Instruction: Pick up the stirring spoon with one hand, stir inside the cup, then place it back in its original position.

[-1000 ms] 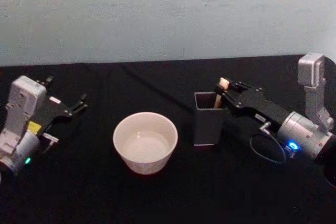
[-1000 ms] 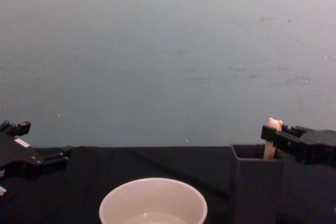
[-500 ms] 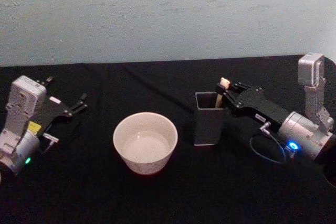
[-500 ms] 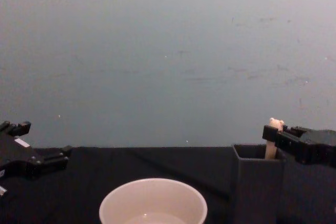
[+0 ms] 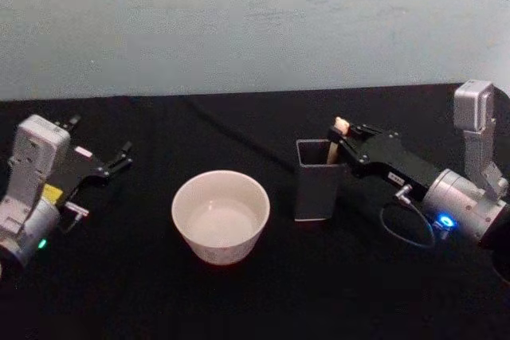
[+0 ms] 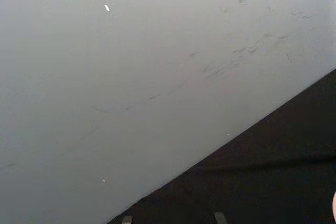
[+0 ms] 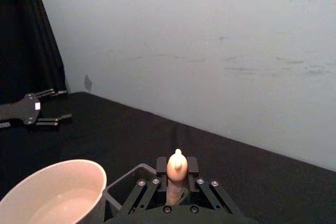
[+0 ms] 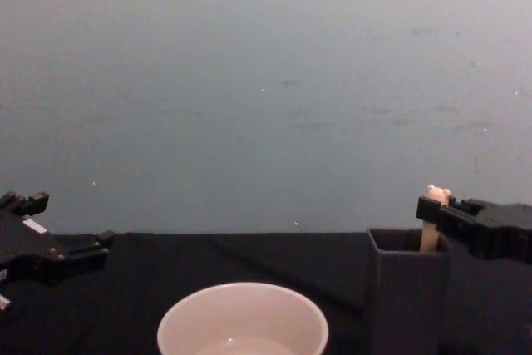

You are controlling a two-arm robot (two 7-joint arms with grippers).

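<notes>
The stirring spoon (image 5: 338, 138) stands upright in the dark grey square-mouthed holder (image 5: 316, 185), its original position, with the beige bear-head top poking above the rim. My right gripper (image 5: 339, 144) is shut on the beige handle (image 7: 176, 176) just above the holder's mouth, one finger on each side. From the chest view, the spoon top (image 8: 434, 198) shows above the holder (image 8: 404, 293), held by the right gripper (image 8: 435, 211). The spoon's bowl is hidden inside. The cream-white cup (image 5: 221, 216) sits left of the holder. My left gripper (image 5: 118, 158) rests open at the far left.
A black cloth covers the table (image 5: 255, 292), with a pale wall behind. A blue cable (image 5: 402, 227) loops below the right wrist. There is free black surface between the cup (image 8: 243, 318) and the left gripper (image 8: 73, 252).
Almost nothing differs: the right gripper and the spoon top have shifted by a tiny amount to the right. The left arm, cup and holder stay put.
</notes>
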